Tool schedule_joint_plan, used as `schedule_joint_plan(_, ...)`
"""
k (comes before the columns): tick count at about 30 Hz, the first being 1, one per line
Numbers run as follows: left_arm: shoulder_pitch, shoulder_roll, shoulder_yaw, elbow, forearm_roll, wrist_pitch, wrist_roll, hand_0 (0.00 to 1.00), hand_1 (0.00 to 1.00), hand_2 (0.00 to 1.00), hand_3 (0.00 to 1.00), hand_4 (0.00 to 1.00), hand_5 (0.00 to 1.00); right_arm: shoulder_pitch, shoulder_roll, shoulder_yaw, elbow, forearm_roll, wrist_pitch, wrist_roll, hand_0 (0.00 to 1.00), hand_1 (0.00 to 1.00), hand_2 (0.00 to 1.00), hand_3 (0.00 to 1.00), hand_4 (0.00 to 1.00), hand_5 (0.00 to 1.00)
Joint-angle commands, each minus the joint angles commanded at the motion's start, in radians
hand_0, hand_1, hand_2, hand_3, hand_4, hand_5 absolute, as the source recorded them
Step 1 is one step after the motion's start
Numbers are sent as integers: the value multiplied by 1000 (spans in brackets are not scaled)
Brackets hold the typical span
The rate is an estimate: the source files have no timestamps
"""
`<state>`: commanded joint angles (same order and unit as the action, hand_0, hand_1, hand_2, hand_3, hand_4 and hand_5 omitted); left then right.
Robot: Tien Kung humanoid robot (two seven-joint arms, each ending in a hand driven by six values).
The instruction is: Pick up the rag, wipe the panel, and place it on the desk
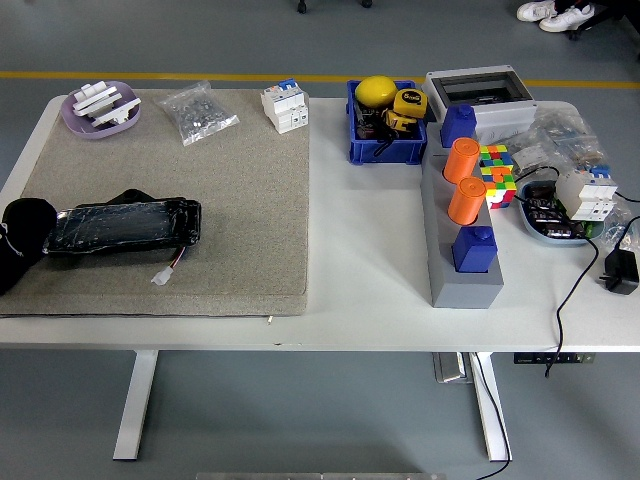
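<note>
The panel (122, 227), a long black slab wrapped in clear film, lies on the beige mat (230, 200) at the left. A small white plug on a wire (165, 272) trails from its lower right corner. The black rag (28, 225) sits bunched against the panel's left end. At the picture's left edge a dark shape with small white marks merges with the rag. It looks like my left hand (5, 255), mostly cut off by the edge, and its grip is not visible. My right arm is out of view.
A purple dish (100, 110), a bag of screws (197, 112) and a breaker (284, 106) line the mat's far edge. To the right stand a blue bin (385, 125), a grey block with orange cylinders (463, 230), a colour cube (497, 172) and cables (600, 270).
</note>
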<state>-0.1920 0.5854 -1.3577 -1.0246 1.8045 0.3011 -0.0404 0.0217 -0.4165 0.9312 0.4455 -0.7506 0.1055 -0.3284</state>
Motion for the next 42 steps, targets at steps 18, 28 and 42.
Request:
schedule_joint_plan(18,36,-86,-153,-28,-378,-5,-134,432,648,620,579,799,174,-4,4,-5,-1,2,-1,-1,731,568,717,754,998,600)
schedule_joint_plan(28,40,-123,-181,-1,-366,-3,-140,663,662,612,572,777,156,-2,4,-17,-2,4,-1,-1,730,566,717,753,998,600)
schedule_joint_plan(42,73,-173,-196,-4,-348,0,-149,705,674,607,573,767,158,5,-3,-38,-2,6,-1,-2,732,566,717,753,998,600)
